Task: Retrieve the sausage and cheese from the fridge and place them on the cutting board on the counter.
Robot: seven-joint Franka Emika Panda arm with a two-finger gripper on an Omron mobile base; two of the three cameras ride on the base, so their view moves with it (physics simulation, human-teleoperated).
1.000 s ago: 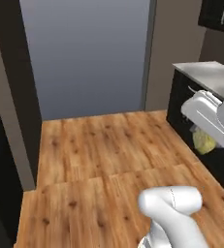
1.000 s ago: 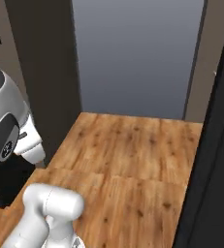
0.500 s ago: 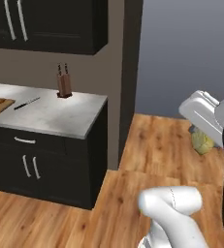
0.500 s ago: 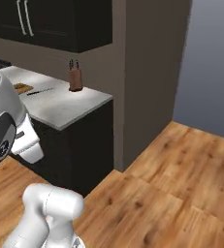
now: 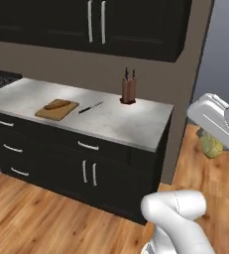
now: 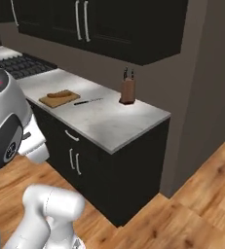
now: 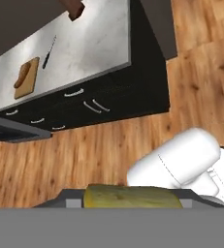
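The sausage (image 5: pixel 57 104) already lies on the cutting board (image 5: pixel 66 110), which sits toward the left of the marble worktop (image 5: pixel 116 124), so half the job looks done. The cheese (image 7: pixel 133 197) sits between the fingers at the bottom of the hand view, and the same pale yellow chunk shows at the right edge of the left base view, hanging over the wooden floor (image 5: pixel 31 218) well right of the worktop. The fingers appear clamped on it, though their tips are mostly cut off. Left to do: carry the cheese to the board and set it down. The fridge is out of frame. A knife (image 5: pixel 90 106) lies just right of the board, and a knife block (image 5: pixel 129 89) stands beyond it.
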